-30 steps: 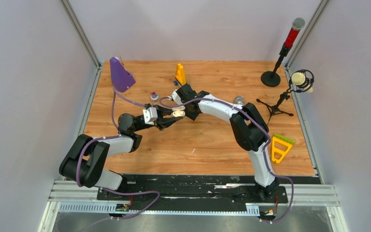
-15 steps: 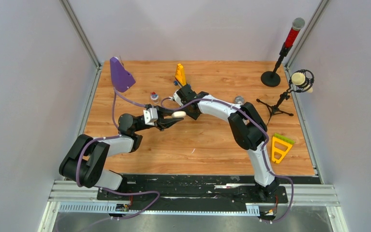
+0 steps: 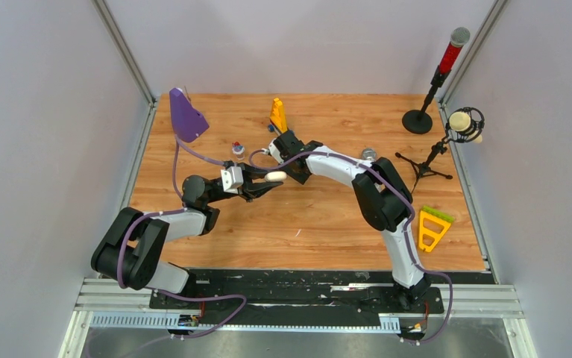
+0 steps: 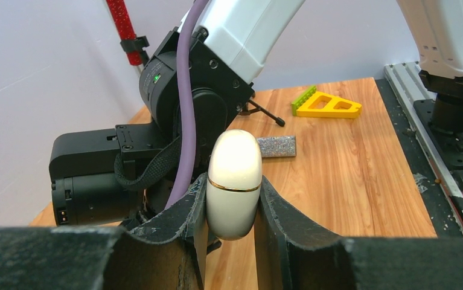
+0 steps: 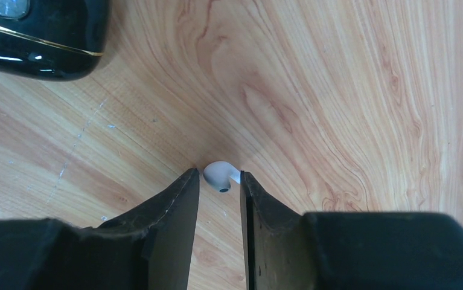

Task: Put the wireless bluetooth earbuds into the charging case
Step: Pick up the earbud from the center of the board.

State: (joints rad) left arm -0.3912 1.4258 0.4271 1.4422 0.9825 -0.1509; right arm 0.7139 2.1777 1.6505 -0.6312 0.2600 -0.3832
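Left gripper (image 4: 232, 186) first: its two black fingers are clamped on the charging case (image 4: 235, 154), a glossy cream-white pebble with a thin gold seam line round its waist, lid closed. In the top view it's held off the wooden table (image 3: 327, 216), left of centre and toward the far half. The case's face shows plain gloss, with no lettering I can make out.

Over to the right gripper (image 5: 218, 182), nose down on the wood just beyond that, near the far middle. Its fingers stand a narrow gap apart, and at their tips lies one of the wireless bluetooth earbuds (image 5: 218, 175): white, rounded head, short stem, a small dark opening facing us. The stem touches the right-hand finger; the other finger sits a hair clear of the head. The bud rests on the table.

Top-left of that wrist view, a glossy black case (image 5: 35, 36) with a gold line lies on the wood, well apart from the bud.

Far right on the table: a yellow triangular piece (image 4: 328, 106) with a green edge.
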